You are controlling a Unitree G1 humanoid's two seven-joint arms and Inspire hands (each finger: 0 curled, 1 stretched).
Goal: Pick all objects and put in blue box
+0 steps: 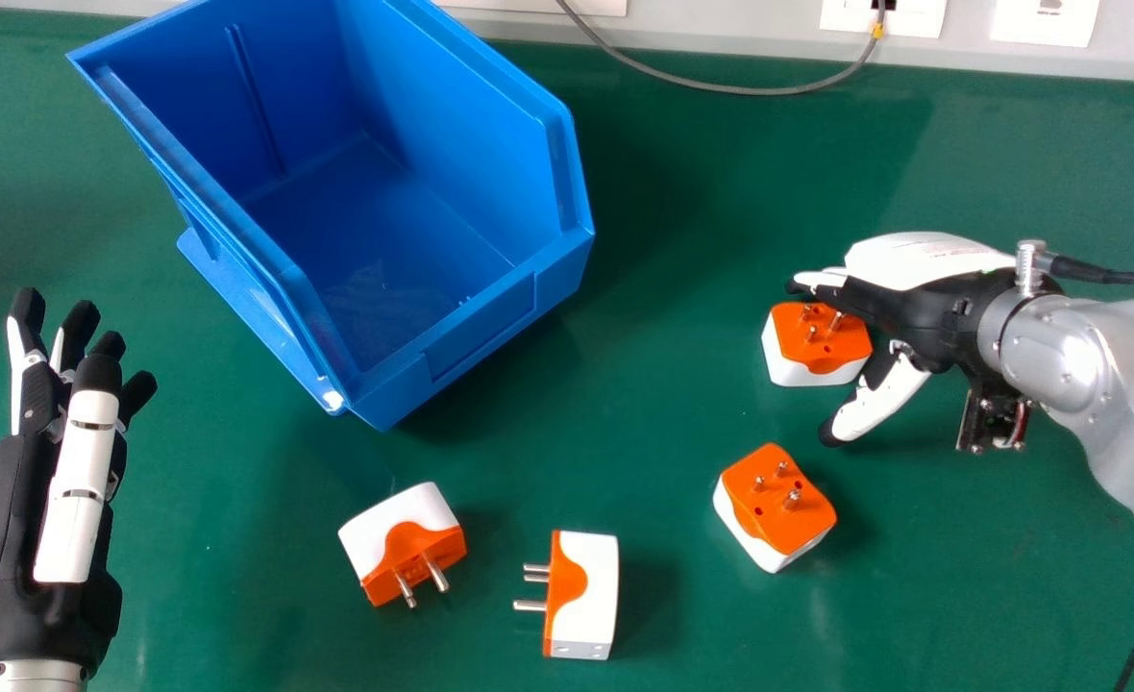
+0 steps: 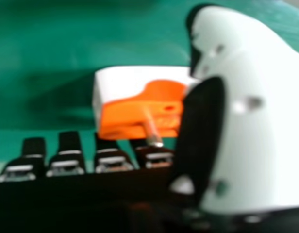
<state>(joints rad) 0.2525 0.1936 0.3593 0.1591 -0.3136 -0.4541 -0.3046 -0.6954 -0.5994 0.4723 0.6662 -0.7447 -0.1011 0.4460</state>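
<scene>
1. Judged from how things lie, the job is at its start: four orange-and-white plug adapters are in sight, all on the green tabletop (image 1: 644, 413) outside the blue box (image 1: 480, 332). None can be counted as delivered.
2. The first plug adapter (image 1: 822, 354) lies to the right of the box, pins up, partly under the right robot hand (image 1: 923, 312). That hand is spread, its fingers extended over the adapter's far side and its thumb (image 1: 879, 399) held apart on the near side. The right hand view also shows the adapter between thumb and fingertips, with no firm pinch; whether anything touches it, I cannot tell.
3. The second plug adapter (image 1: 767, 500) sits just nearer the robot, pins up too. The third plug adapter (image 1: 586, 596) lies on its side, pins to the left, and the fourth plug adapter (image 1: 404, 538) rests left of that one, pins towards the robot.
4. The left robot hand (image 1: 24, 519) is idle at the head view's left, fingers loosely straight.
5. Left to do, as I judge it: close on the first adapter, lift it over the box wall, release it inside, then repeat for the other three.
</scene>
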